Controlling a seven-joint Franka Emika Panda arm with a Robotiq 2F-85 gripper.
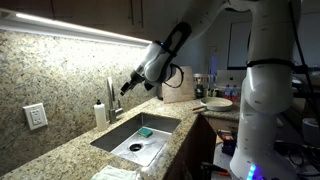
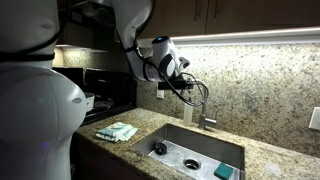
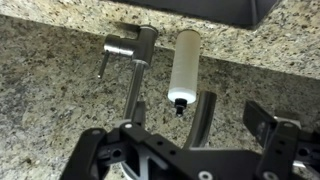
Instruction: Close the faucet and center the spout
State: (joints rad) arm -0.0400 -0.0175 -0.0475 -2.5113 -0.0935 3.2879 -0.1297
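Observation:
The chrome faucet [image 1: 111,95] stands behind the sink by the granite backsplash and shows in both exterior views [image 2: 206,104]. In the wrist view its base [image 3: 140,42] has a small lever handle [image 3: 103,62] sticking out to one side. The spout [image 3: 203,115] is a thin curved chrome tube, and its arch is beyond my fingers. My gripper [image 3: 180,135] is open and is held short of the spout, not yet around it. It also shows to the right of the arch, with a gap, in the first exterior view [image 1: 126,86] [image 2: 190,86]. I see no water stream.
A white soap dispenser [image 3: 185,62] stands right beside the faucet [image 1: 100,113]. The steel sink [image 1: 150,148] holds a green sponge [image 1: 146,131] and a drain. A folded cloth [image 2: 117,131] lies on the counter. A cutting board [image 1: 180,84] and dishes [image 1: 218,102] stand farther along.

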